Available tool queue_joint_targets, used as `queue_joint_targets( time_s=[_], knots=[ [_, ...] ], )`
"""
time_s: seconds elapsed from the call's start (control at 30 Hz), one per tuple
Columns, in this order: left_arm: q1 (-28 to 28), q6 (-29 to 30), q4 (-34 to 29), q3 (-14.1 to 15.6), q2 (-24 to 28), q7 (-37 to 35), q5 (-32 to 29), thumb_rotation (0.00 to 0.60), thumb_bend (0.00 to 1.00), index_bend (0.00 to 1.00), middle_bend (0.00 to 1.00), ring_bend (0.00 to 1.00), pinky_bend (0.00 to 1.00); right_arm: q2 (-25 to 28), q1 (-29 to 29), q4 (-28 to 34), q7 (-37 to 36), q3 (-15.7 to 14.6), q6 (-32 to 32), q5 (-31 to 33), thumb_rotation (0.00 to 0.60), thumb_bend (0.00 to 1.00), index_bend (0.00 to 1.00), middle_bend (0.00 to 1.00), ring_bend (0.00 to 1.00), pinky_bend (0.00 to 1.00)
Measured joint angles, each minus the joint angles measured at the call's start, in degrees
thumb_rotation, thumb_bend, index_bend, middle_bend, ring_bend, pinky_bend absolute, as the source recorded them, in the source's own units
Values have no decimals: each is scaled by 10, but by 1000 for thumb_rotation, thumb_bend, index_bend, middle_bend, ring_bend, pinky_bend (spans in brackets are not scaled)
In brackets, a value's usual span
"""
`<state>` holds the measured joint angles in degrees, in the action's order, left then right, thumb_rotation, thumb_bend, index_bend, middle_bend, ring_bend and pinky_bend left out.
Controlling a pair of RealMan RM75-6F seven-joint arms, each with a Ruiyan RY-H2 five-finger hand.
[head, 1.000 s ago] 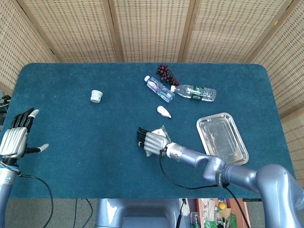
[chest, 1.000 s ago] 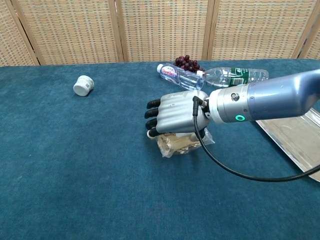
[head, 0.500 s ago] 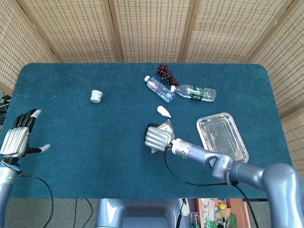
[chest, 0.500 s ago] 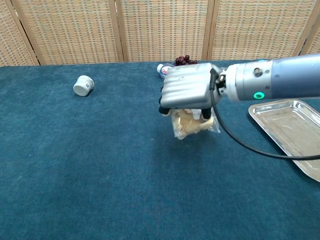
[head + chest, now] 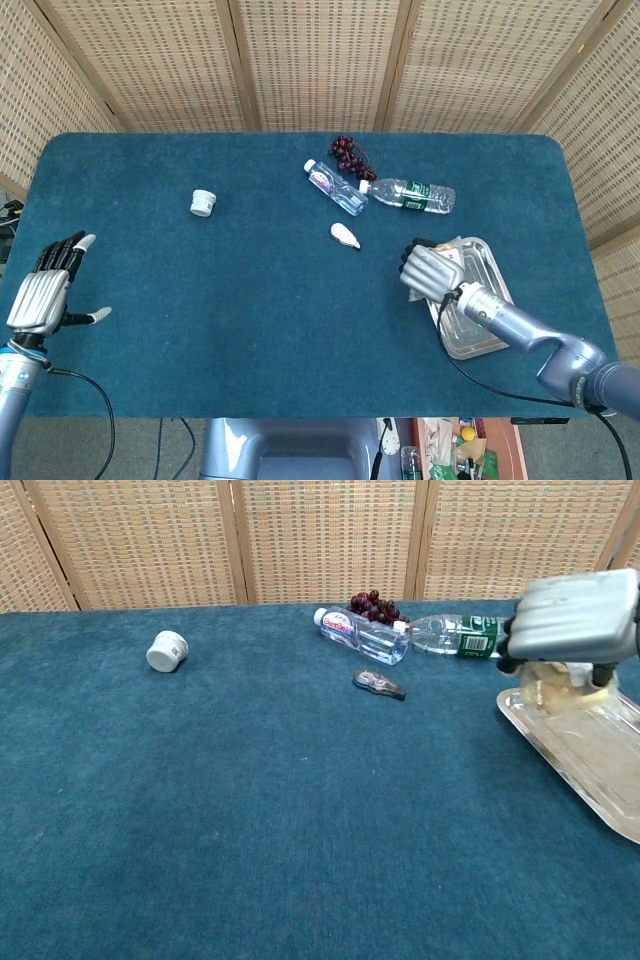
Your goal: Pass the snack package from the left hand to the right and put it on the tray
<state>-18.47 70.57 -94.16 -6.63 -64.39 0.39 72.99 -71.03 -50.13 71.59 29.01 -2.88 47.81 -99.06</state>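
Observation:
My right hand (image 5: 430,270) (image 5: 576,625) grips the clear snack package (image 5: 562,688) (image 5: 449,253) from above and holds it over the far-left corner of the metal tray (image 5: 485,305) (image 5: 590,760). The package hangs just above the tray's rim; whether it touches the tray I cannot tell. My left hand (image 5: 45,290) is far off at the table's left edge, fingers spread, holding nothing. The chest view does not show the left hand.
Two plastic water bottles (image 5: 335,187) (image 5: 412,194) and a bunch of dark grapes (image 5: 347,152) lie behind the tray. A small oval object (image 5: 345,235) lies left of the tray. A white cap-like jar (image 5: 203,203) sits far left on the blue cloth.
My right hand lifted the snack package off the cloth at mid-table and carried it rightward to the tray's corner. The left hand barely shifted.

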Motion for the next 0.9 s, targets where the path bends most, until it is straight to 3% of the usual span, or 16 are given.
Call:
queue_joint_targets(
  time_s=[0.2, 0.23, 0.3, 0.37, 0.63, 0.9],
  knots=[
    [-1, -5, -3, 1, -2, 6, -1, 600, 0, 0, 0, 0, 0, -34, 31, -83, -46, -33, 26, -15, 600, 182, 518, 501, 407, 472],
    [-1, -7, -4, 1, -1, 6, -1, 600, 0, 0, 0, 0, 0, -40, 35, -91, -52, -36, 26, -15, 600, 162, 464, 442, 353, 425],
    [-2, -8, -5, 1, -1, 8, -1, 600, 0, 0, 0, 0, 0, -47, 42, -97, -55, -36, 20, -5, 600, 57, 167, 144, 102, 175],
    [-1, -7, -6, 1, -1, 9, -1, 600, 0, 0, 0, 0, 0, -46, 48, -88, -42, -30, 10, 17, 600, 1, 12, 4, 0, 26],
    [0, -7, -9, 1, 2, 5, 1, 600, 0, 0, 0, 0, 0, -23, 78, -9, 40, 1, 44, 60, 600, 0, 0, 0, 0, 0],
    [5, 5, -9, 6, 4, -1, 23, 600, 0, 0, 0, 0, 0, 34, 146, 116, 45, 23, 162, 88, 600, 0, 0, 0, 0, 0]
  ],
)
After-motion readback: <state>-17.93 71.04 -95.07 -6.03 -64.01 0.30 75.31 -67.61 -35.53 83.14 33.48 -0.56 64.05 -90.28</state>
